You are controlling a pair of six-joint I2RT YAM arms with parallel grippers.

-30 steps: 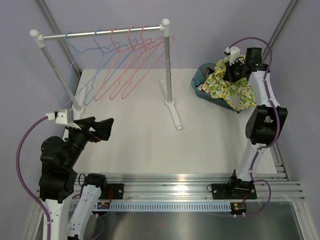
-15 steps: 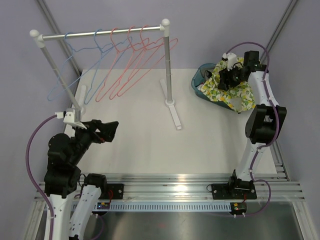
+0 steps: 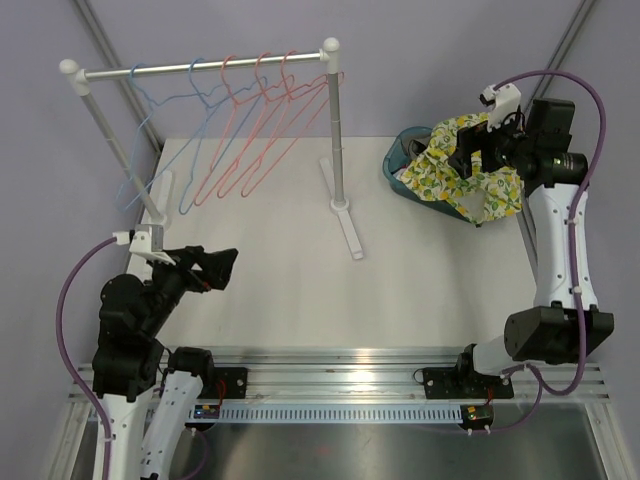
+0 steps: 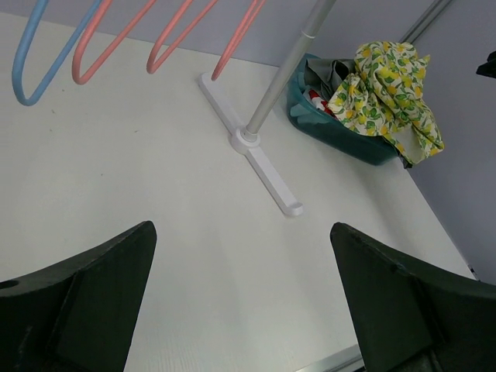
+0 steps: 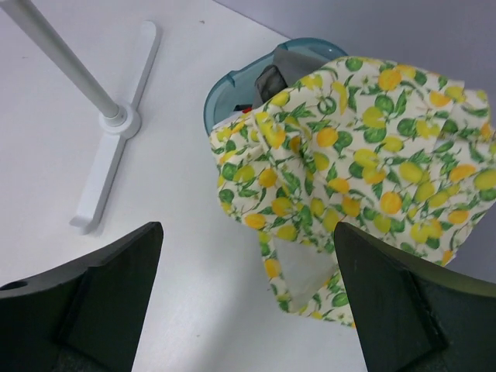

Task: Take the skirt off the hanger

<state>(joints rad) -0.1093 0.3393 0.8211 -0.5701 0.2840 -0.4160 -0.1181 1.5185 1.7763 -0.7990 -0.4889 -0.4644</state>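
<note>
The skirt [image 3: 468, 178], white cloth printed with yellow lemons and green leaves, lies draped over a teal basket [image 3: 398, 172] at the table's far right; it also shows in the left wrist view as the skirt [image 4: 387, 84]. My right gripper [image 3: 476, 152] hovers just above it, open, with nothing between its fingers. In the right wrist view the skirt [image 5: 364, 155] hangs over the basket [image 5: 225, 87] beyond the gripper [image 5: 248, 232]. Several bare blue and pink hangers [image 3: 250, 130] hang on the rail. My left gripper [image 3: 222, 265] stands open and empty over the near left; the left wrist view shows this gripper [image 4: 242, 226] above bare table.
The white clothes rack [image 3: 200, 67] stands at the back left, its right post [image 3: 335, 130] on a long foot [image 3: 350, 232] reaching toward mid-table. Other clothes lie in the basket under the skirt. The table's right edge runs close behind the basket.
My right gripper opened and let go of the skirt, then drew back to the right and up. The skirt settled onto the basket. My left arm shifted slightly.
</note>
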